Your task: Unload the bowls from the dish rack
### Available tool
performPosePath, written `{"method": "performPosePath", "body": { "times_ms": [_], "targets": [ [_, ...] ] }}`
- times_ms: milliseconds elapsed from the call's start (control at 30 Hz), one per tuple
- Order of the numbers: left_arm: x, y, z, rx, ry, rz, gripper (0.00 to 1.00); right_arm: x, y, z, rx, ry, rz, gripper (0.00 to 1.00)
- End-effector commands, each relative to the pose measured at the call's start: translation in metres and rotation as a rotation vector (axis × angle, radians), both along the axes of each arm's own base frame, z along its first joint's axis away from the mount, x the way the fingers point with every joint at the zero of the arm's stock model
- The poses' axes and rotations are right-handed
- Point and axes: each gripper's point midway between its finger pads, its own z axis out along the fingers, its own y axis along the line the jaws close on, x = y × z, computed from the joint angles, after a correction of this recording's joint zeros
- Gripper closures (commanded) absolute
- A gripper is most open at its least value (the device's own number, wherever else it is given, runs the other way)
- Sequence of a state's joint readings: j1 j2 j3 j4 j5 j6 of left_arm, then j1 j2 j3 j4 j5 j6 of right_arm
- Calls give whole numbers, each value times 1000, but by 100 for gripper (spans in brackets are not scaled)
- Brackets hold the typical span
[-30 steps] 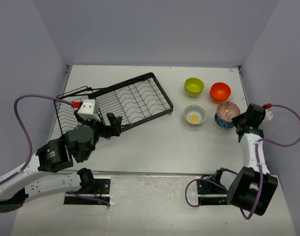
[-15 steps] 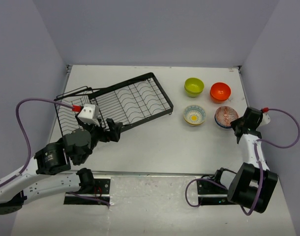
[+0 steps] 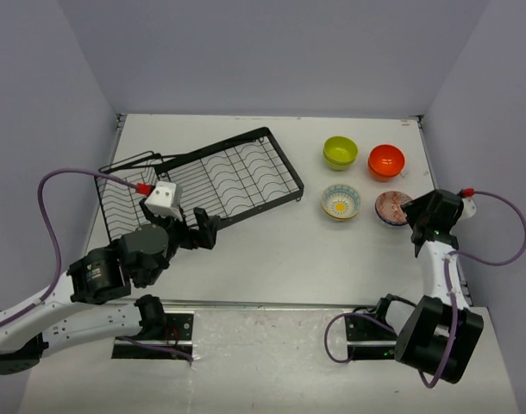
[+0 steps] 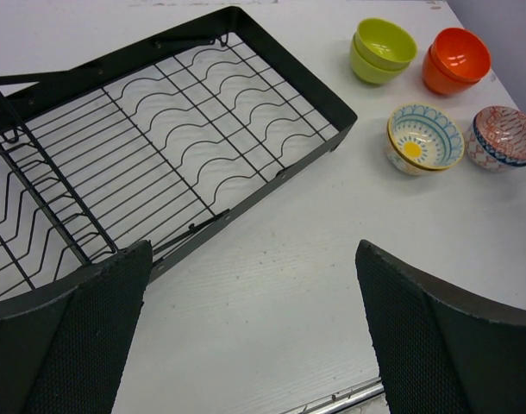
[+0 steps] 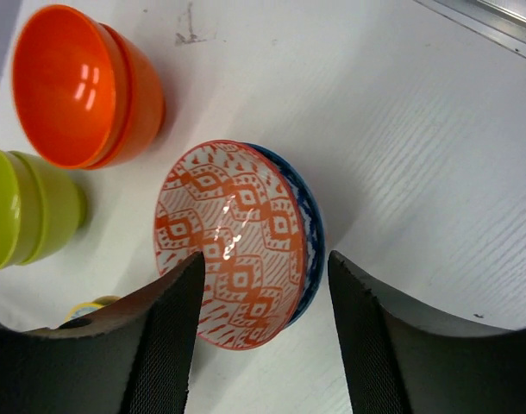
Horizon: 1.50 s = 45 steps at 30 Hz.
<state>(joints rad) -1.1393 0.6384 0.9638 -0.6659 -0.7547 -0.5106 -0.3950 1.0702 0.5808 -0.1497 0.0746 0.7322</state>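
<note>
The black wire dish rack (image 3: 220,177) (image 4: 159,129) lies at the left with no bowl in its slots. The bowls stand on the table at the right: lime green (image 3: 341,152) (image 5: 21,207), orange-red (image 3: 386,160) (image 5: 73,82), cream with a teal rim (image 3: 341,202) (image 4: 424,138), and red-and-white patterned (image 3: 392,205) (image 5: 237,233) nested in the blue-and-white one (image 5: 308,224). My right gripper (image 3: 411,217) (image 5: 265,259) stands open astride the near rim of that nested pair. One finger is over the inside, the other outside. My left gripper (image 3: 198,226) (image 4: 254,246) is open over bare table by the rack's front edge.
A smaller wire basket section (image 3: 125,194) forms the rack's left end. The lime green and orange-red bowls each look like a stack of two. Grey walls close in the table on three sides. A metal rail (image 3: 272,304) runs along the near edge.
The right gripper has lowered the red-and-white bowl into the blue-and-white one and opened its jaws. The left arm has shifted slightly, still open.
</note>
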Motion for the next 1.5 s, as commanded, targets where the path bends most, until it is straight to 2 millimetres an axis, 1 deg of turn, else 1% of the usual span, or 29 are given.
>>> {"method": "performPosePath", "body": {
  "times_ms": [0,233,267,300,333,367,400,433,467,500,533,567,600,633,667,733,767,800,867,900,1000,1033,1067,1133,1167,1300,1333,1433,1467],
  "targets": [
    [6,-7,1,-19,-4,20,0,4,0,29,-29,-101,6,39],
    [24,-7,-19,-27,6,177,0,-2,9,53,-69,-139,73,38],
    [28,-6,-22,-27,9,196,0,-3,11,61,-81,-152,89,34],
    [35,-11,-24,-25,13,215,0,-4,22,73,-86,-186,155,32],
    [40,-17,-26,-29,25,206,0,-4,29,89,-104,-225,194,28],
    [57,-7,-25,-40,29,257,0,-8,45,109,-123,-277,259,11],
    [72,-13,-19,-77,22,250,0,-11,51,118,-161,-282,296,1],
    [79,-21,-18,-93,39,190,0,-14,56,131,-190,-289,316,1],
    [97,0,-13,-116,29,266,0,-19,72,155,-217,-289,373,1],
    [105,8,-1,-143,11,298,0,-20,84,191,-299,-324,431,1],
    [113,30,6,-151,1,368,0,-24,91,201,-320,-309,462,1],
    [113,41,12,-156,-8,400,0,-34,96,199,-329,-246,490,1],
    [107,56,23,-165,-27,433,0,-39,93,206,-379,-219,492,1],
    [103,73,36,-162,-61,479,0,-47,102,229,-408,-256,519,1],
    [94,83,38,-131,-57,502,0,-57,105,230,-420,-241,538,1],
    [72,109,59,-114,-108,551,0,-76,117,248,-436,-318,586,1],
    [56,121,64,-108,-124,557,0,-84,119,248,-433,-327,598,1],
    [48,129,66,-74,-137,562,0,-96,121,255,-437,-357,609,1],
    [24,145,73,-47,-183,544,0,-109,124,252,-431,-347,634,1],
    [18,150,75,-42,-200,545,0,-117,131,254,-426,-371,674,1],
    [-5,170,84,-42,-265,564,0,-133,137,243,-458,-369,749,1],
    [-12,175,86,-44,-281,563,0,-136,133,238,-486,-352,746,1],
    [-15,176,87,-32,-284,559,0,-137,130,234,-502,-353,734,1],
    [-17,180,82,-13,-272,567,0,-135,128,210,-509,-340,733,1],
    [-16,180,79,-5,-264,571,0,-136,129,207,-520,-354,742,1],
    [-8,175,66,14,-232,573,0,-142,130,208,-560,-448,731,1],
    [-4,170,58,18,-218,562,0,-144,130,209,-561,-462,726,1],
    [7,152,51,3,-217,495,0,-143,134,207,-548,-456,748,1],
    [12,147,41,14,-200,480,0,-143,134,206,-544,-454,747,1]
  ]
}}
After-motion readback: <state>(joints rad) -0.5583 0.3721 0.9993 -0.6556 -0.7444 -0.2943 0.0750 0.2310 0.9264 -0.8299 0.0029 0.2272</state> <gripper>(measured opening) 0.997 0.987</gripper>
